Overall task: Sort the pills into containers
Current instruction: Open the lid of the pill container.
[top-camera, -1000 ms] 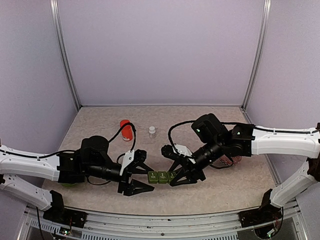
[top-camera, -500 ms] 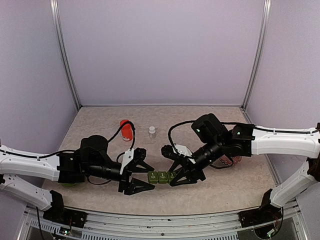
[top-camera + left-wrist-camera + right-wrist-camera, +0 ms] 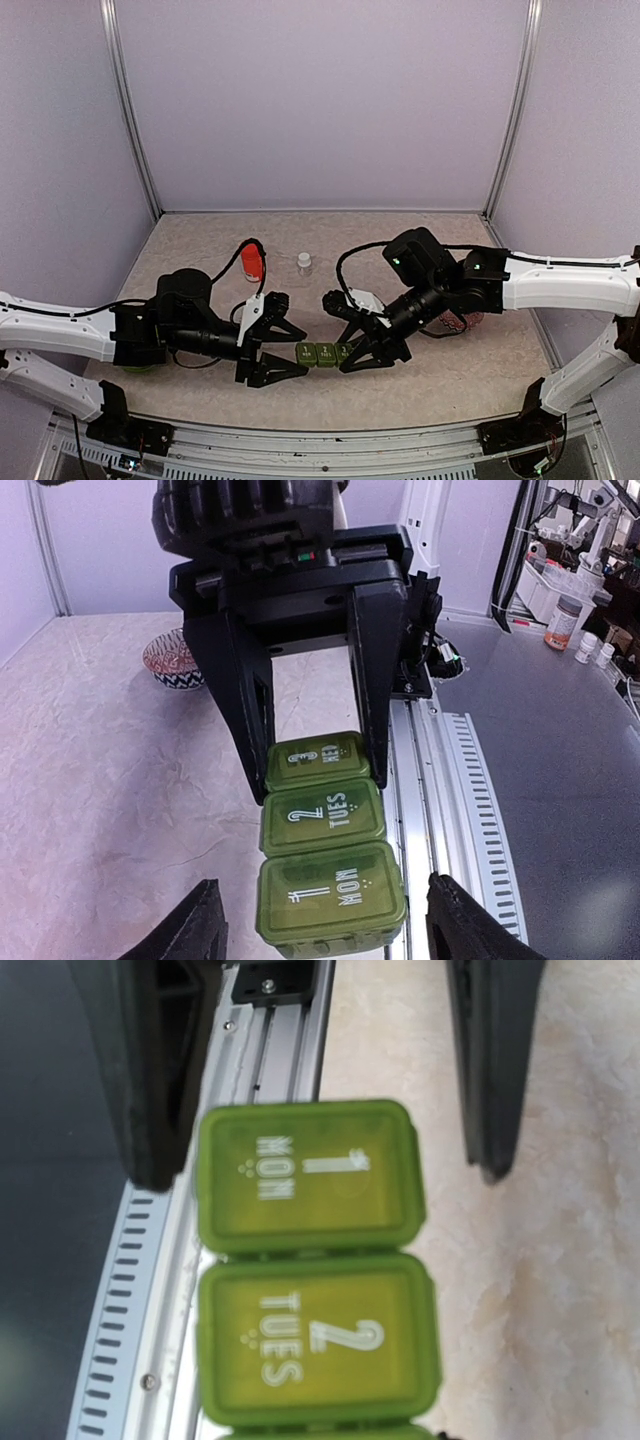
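Observation:
The containers (image 3: pixel 322 353) are a dark green strip of three lidded compartments held above the table near its front edge, all lids down. In the left wrist view they read MON, TUES, WED (image 3: pixel 325 820). My right gripper (image 3: pixel 347 348) is shut on the WED end, its black fingers (image 3: pixel 245 720) pressed against both sides. My left gripper (image 3: pixel 300 353) is open around the MON end, with a gap on each side (image 3: pixel 328 925). In the right wrist view MON and TUES (image 3: pixel 312 1260) fill the frame. Single pills cannot be made out.
A patterned bowl (image 3: pixel 172 660) with reddish contents sits behind the right arm (image 3: pixel 462 322). A red bottle (image 3: pixel 252 262) and a small clear vial (image 3: pixel 304 263) stand further back. The metal rail (image 3: pixel 450 780) of the table's front edge runs below the containers.
The left arm has barely moved. The right arm and the containers have not moved.

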Controlling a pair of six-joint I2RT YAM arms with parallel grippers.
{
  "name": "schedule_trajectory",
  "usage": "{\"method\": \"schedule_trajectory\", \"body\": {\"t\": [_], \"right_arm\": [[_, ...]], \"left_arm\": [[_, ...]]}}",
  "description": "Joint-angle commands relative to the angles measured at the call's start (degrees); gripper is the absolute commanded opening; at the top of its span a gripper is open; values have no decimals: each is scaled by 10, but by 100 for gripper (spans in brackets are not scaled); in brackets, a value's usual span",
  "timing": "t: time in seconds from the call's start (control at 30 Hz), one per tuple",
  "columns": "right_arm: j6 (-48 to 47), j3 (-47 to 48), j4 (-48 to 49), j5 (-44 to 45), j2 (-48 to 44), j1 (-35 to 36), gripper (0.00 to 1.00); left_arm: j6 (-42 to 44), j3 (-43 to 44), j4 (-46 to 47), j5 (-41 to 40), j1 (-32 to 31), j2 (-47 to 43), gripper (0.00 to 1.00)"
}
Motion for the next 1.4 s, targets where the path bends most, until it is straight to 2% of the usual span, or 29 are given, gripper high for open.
{"method": "schedule_trajectory", "body": {"t": [0.0, 0.33, 0.5, 0.8, 1.1, 1.37], "right_arm": [[-2, -3, 5, -1, -1, -4, 32], [-3, -2, 4, 2, -4, -4, 32], [-4, -2, 5, 2, -6, -4, 32], [-4, -3, 5, 2, -6, -4, 32], [-3, -3, 5, 2, -6, -4, 32], [-3, -3, 5, 2, -9, -4, 32]], "left_arm": [[-2, -1, 15, -1, 4, -14, 66], [0, 12, -2, 17, 4, 17, 65], [0, 10, 2, 14, 4, 13, 61], [-4, -7, 20, 5, 5, -14, 62], [-4, -5, 12, 17, 5, -4, 60], [-3, -6, 10, 20, 5, 1, 51]]}}
